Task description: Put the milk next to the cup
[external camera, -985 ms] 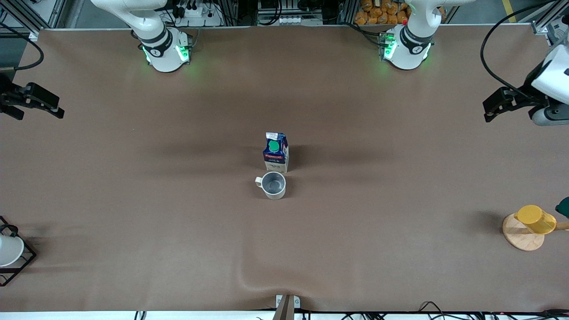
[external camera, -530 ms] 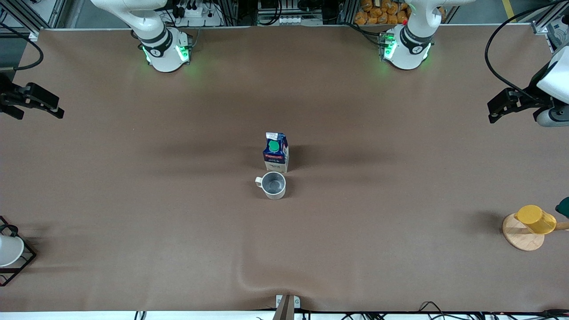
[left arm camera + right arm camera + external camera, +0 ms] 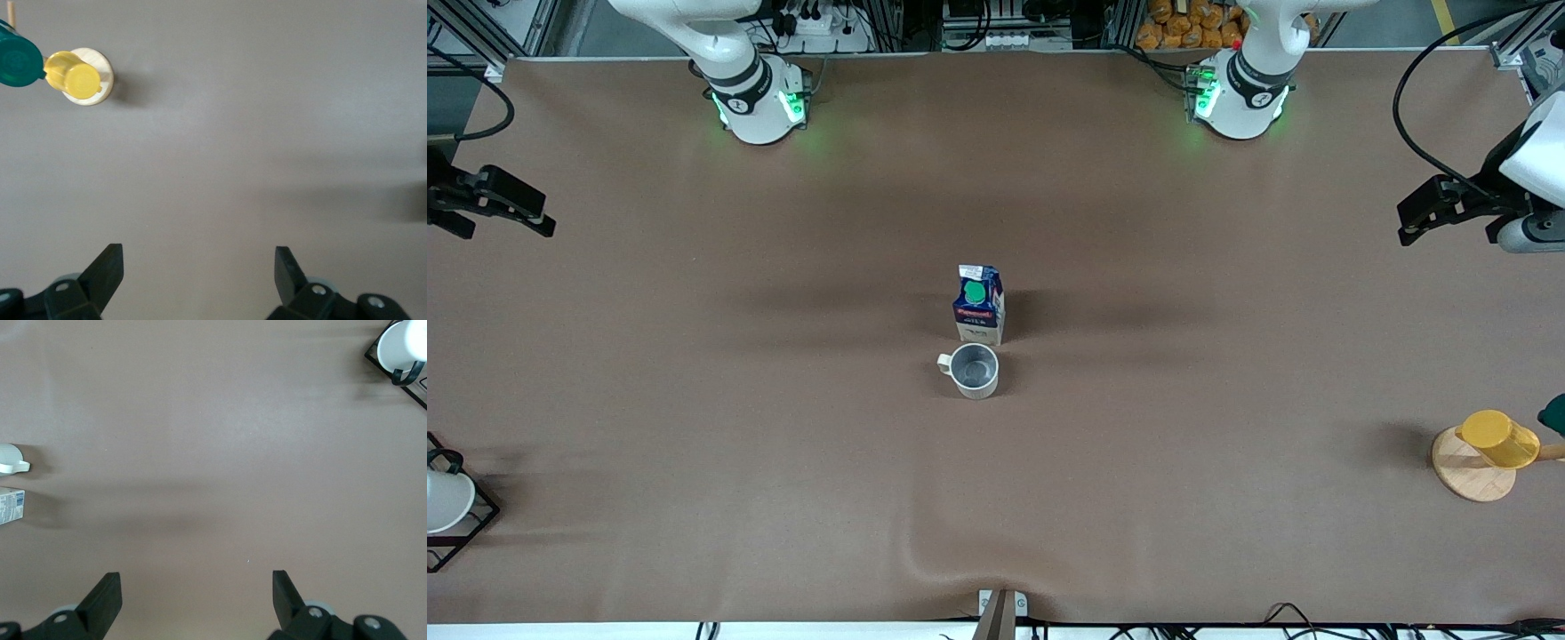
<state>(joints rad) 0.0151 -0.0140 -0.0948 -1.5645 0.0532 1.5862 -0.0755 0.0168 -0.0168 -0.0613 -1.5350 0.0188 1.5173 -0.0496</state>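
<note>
Mid-table: milk carton (image 3: 979, 305) stands upright, with the grey mug (image 3: 972, 370) just beside it on the side nearer the front camera; we cannot tell if they touch. We judge the placing done, both arms parked. Left gripper (image 3: 1430, 210) hangs over the table edge at the left arm's end, fingers (image 3: 107, 267) apart, empty. Right gripper (image 3: 505, 206) over the edge at the right arm's end, fingers (image 3: 105, 596) spread, empty. Yellow cup (image 3: 1499, 439) on its wooden base sits near a front corner. Next move: none, or a nudge if closer contact is wanted.

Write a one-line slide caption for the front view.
Milk carton stands beside grey mug; open left gripper and right gripper wait at table ends.
</note>
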